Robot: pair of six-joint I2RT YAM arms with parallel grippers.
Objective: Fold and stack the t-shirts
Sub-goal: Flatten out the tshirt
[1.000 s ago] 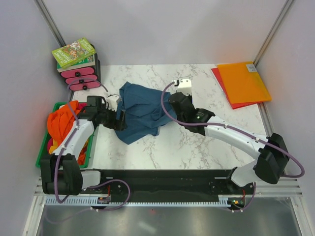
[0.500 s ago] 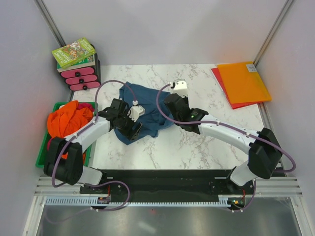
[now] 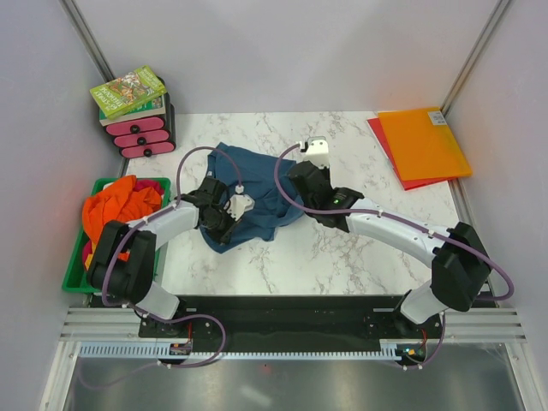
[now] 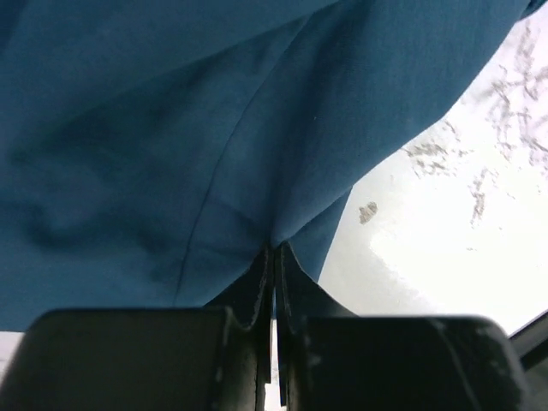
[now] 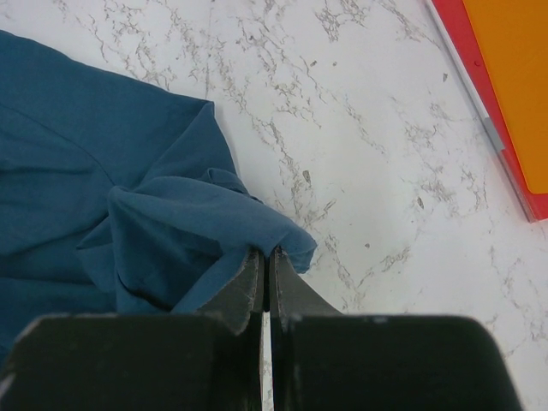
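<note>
One teal t-shirt [image 3: 257, 175] | left tool [image 4: 274, 248], right tool [image 5: 264, 254] pinching | orange t-shirts [image 3: 116, 210] top-only

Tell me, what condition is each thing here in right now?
teal t-shirt, unfolded, rumpled on the table
left gripper, shut on the teal t-shirt
right gripper, shut on the teal t-shirt
orange t-shirts, heaped unfolded in the green bin
book, closed
folders, lying flat

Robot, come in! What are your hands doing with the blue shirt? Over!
Left gripper shut on teal t-shirt. Right gripper shut on it too. Orange t-shirts heaped in green bin. Nothing else on the teal one.
</note>
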